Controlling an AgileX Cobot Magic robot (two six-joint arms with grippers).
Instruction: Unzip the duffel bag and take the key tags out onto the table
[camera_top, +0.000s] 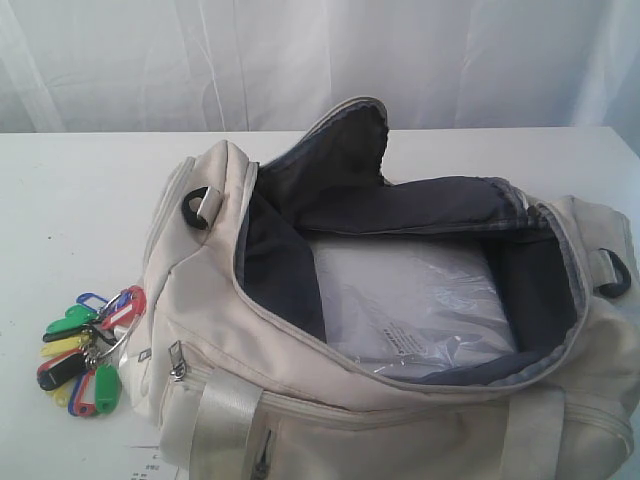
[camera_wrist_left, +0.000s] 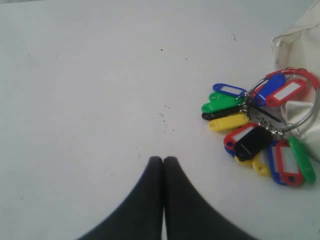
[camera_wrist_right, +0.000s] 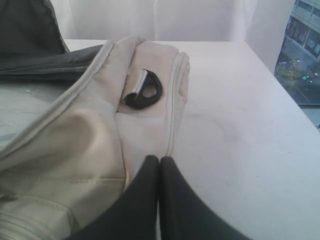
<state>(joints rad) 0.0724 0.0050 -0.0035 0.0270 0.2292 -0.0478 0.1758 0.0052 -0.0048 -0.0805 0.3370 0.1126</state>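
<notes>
Jaws, left and right: together, empty. Key tags (camera_top: 85, 350): on worktop (camera_top: 60, 200), just left of unzipped duffel bag (camera_top: 400, 410). Advice: lift arms clear, tags undisturbed.

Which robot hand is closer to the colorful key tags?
Left. The left gripper is beside the key tags; the right gripper is at the bag's other end.
</notes>
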